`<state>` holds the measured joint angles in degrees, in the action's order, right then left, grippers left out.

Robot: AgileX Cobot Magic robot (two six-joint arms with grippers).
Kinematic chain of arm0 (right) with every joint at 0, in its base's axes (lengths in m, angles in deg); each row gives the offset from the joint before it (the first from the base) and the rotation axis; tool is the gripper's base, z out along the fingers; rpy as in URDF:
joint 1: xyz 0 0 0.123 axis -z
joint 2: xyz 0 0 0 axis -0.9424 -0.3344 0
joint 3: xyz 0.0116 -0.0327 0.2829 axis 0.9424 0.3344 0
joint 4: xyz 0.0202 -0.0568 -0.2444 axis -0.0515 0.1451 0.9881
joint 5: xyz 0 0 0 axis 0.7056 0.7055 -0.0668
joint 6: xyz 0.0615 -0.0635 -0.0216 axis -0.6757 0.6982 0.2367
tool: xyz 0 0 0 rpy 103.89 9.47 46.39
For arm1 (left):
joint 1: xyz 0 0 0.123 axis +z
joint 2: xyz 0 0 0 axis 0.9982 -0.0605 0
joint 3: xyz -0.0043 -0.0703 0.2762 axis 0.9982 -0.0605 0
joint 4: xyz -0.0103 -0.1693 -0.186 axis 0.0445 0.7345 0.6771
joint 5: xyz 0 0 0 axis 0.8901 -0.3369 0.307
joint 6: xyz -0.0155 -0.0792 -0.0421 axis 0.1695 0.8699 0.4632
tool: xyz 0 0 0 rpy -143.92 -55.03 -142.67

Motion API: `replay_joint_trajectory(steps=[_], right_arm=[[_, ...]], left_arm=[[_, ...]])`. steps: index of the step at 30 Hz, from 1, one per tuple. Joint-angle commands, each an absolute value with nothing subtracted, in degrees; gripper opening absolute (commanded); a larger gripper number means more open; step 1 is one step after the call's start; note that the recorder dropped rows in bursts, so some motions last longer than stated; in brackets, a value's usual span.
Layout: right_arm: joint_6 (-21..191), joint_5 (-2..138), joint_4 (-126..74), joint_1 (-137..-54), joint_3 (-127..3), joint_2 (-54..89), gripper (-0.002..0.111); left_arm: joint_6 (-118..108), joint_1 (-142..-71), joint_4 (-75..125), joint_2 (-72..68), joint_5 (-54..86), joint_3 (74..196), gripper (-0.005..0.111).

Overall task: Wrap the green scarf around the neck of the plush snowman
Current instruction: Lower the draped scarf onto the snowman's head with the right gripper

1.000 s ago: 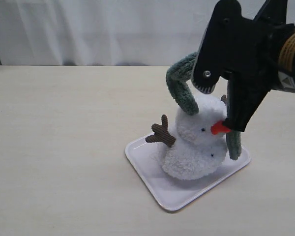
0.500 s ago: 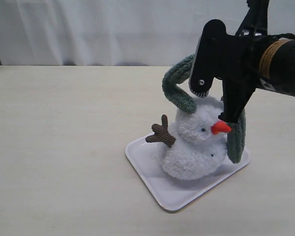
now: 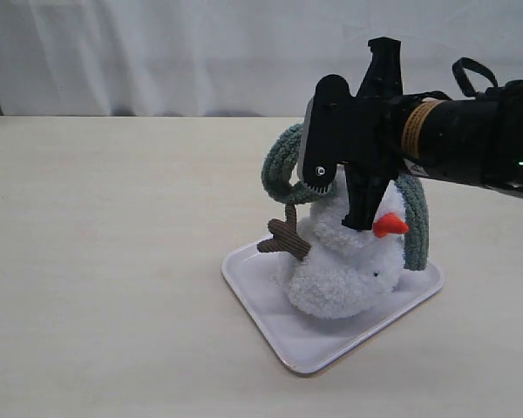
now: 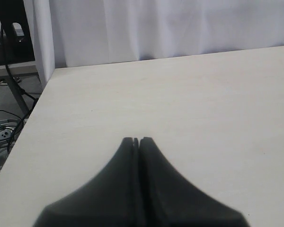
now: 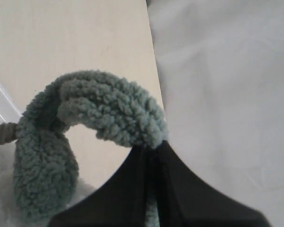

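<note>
The plush snowman [image 3: 336,279] stands on a white tray [image 3: 270,305], orange nose [image 3: 389,226] to the right. The green scarf [image 3: 279,170] loops out to the left of its head, and its other part [image 3: 416,226] hangs down the snowman's right side. My right gripper [image 3: 336,207] hovers right at the head, shut on the scarf. In the right wrist view the scarf [image 5: 109,106] curls out from the closed tips of that gripper [image 5: 151,147]. My left gripper [image 4: 136,140] is shut and empty over bare table, away from the snowman.
A brown twig arm [image 3: 285,237] sticks out to the snowman's left, just under the scarf loop. A white curtain [image 3: 157,52] closes off the table's far edge. In the left wrist view the table's edge [image 4: 35,106] has cables and a stand beyond it.
My right gripper has swung left and lower, from above the snowman's right to in front of its head, pulling the scarf loop leftward. The snowman and tray stayed put.
</note>
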<state>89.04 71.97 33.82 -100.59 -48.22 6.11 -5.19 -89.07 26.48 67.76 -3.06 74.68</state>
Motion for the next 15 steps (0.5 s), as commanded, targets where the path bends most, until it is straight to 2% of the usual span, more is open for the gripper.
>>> replay_joint_trajectory(steps=[1,15], right_arm=[[87.82,71.58,31.74,-100.40,-48.05,6.48,0.004],[87.37,74.36,23.69,-100.54,-48.05,13.23,0.004]], left_arm=[[-5.27,-88.80,26.90,67.90,-2.28,74.48,0.000],[-5.27,-88.80,26.90,67.90,-2.38,74.48,0.000]])
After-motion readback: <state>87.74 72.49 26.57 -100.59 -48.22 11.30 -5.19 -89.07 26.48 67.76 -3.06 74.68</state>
